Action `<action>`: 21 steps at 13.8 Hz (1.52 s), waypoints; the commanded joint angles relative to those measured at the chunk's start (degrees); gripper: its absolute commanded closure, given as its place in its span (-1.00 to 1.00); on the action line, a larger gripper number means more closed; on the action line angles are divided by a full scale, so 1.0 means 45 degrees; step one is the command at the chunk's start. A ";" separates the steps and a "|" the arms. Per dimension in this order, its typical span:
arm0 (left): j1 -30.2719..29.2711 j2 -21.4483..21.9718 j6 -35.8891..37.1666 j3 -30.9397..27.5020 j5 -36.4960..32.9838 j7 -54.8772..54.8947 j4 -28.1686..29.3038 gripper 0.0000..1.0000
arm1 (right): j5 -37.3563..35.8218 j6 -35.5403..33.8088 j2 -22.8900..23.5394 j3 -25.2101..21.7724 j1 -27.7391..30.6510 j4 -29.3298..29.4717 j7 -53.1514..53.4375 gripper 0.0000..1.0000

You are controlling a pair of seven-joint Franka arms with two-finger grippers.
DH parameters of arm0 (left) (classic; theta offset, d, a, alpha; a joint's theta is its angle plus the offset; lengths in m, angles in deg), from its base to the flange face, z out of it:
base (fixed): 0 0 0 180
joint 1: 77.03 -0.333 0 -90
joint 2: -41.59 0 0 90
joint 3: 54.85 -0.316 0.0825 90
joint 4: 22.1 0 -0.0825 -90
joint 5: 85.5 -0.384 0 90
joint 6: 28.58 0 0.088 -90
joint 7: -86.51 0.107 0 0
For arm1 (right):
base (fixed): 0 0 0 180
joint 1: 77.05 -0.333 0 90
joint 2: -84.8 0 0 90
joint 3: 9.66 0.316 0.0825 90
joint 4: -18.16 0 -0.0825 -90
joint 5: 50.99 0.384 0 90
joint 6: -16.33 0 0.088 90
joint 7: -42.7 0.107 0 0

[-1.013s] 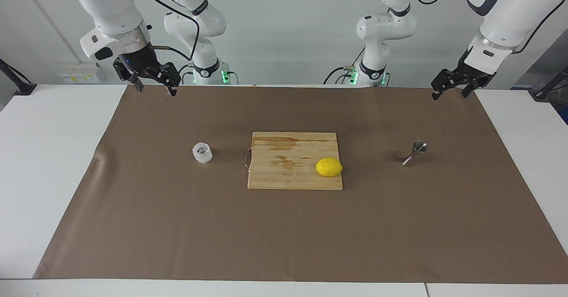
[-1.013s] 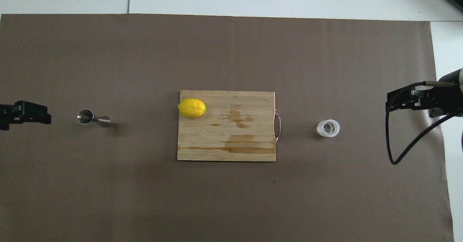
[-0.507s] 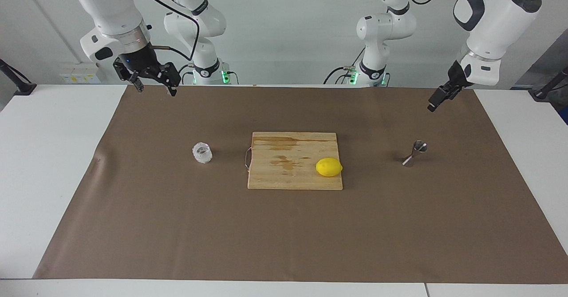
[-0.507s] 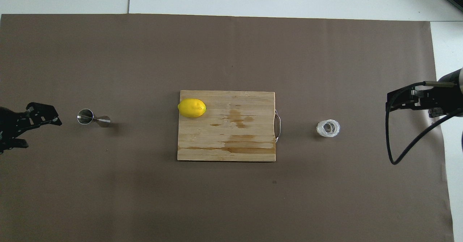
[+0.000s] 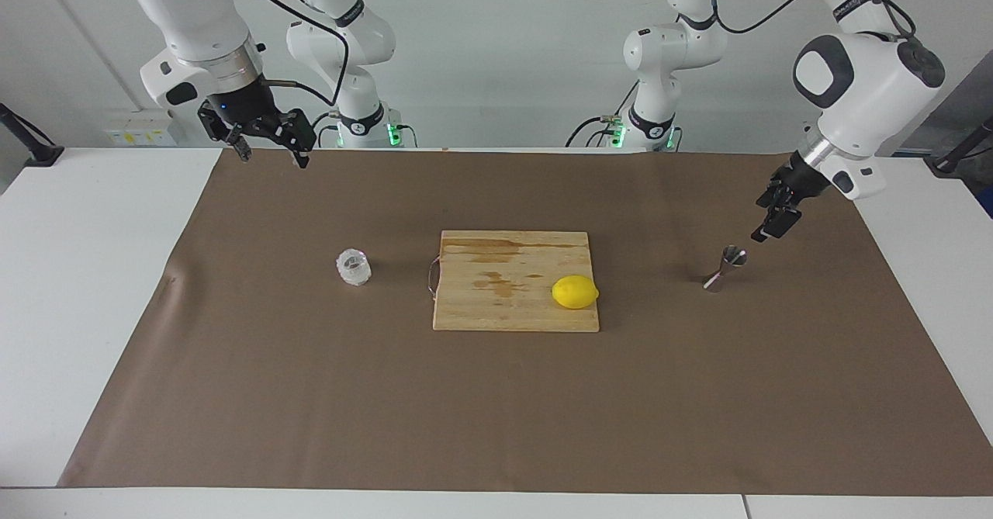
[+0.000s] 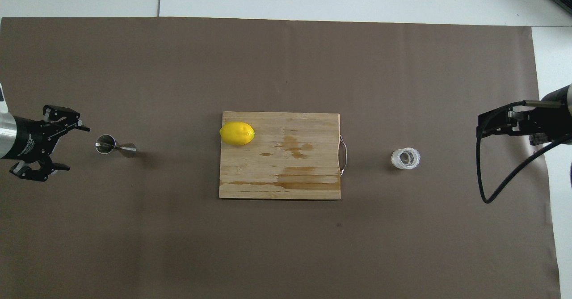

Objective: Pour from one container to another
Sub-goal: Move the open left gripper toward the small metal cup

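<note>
The clear glass cup stands on the brown mat toward the right arm's end of the table; it also shows in the overhead view. The silver jigger stands upright toward the left arm's end, also in the overhead view. My left gripper is open and hangs well above the jigger's rim and off to its side, not touching it; the overhead view shows its fingers spread. My right gripper is open and waits raised over the mat's edge near its base, apart from the cup; it also shows in the overhead view.
A wooden cutting board with a metal handle lies mid-table between cup and jigger, with a yellow lemon on its corner toward the jigger. A brown mat covers the white table. A black cable hangs from the right wrist.
My left gripper has come down and moved toward the jigger, turning its wrist so the open fingers face it. The right arm, cup, jigger and lemon have not moved.
</note>
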 commanded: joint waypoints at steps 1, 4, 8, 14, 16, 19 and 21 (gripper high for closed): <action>-0.0686 -0.0643 -0.0780 0.0126 0.1019 -0.0440 0.0024 -1.00 | 0.0299 -0.0082 -0.0045 -0.0013 0.0068 -0.0079 -0.0316 -1.00; -0.0882 -0.0899 -0.1288 0.0107 0.1819 -0.0634 0.0082 -1.00 | 0.0299 -0.0082 -0.0045 -0.0013 0.0068 -0.0079 -0.0297 -1.00; -0.0824 -0.1268 -0.1642 0.0126 0.1881 -0.0773 0.0591 -1.00 | 0.0299 -0.0082 -0.0045 -0.0013 0.0048 -0.0059 -0.0316 -1.00; -0.0687 -0.1720 -0.1719 0.0126 0.2428 -0.0792 0.0629 -1.00 | 0.0299 -0.0082 -0.0045 -0.0013 0.0068 -0.0079 -0.0316 -1.00; -0.0668 -0.1739 -0.1797 0.0126 0.2428 -0.0773 0.0765 -1.00 | 0.0299 -0.0063 -0.0045 -0.0013 0.0068 -0.0079 -0.0316 -1.00; -0.0590 -0.1642 -0.2206 0.0146 0.2447 -0.0734 0.1233 -1.00 | 0.0299 -0.0082 -0.0045 -0.0013 0.0049 -0.0079 -0.0316 -1.00; -0.0590 -0.1622 -0.2286 0.0165 0.2447 -0.0714 0.1352 -1.00 | 0.0299 -0.0063 -0.0045 -0.0013 0.0068 -0.0079 -0.0297 -1.00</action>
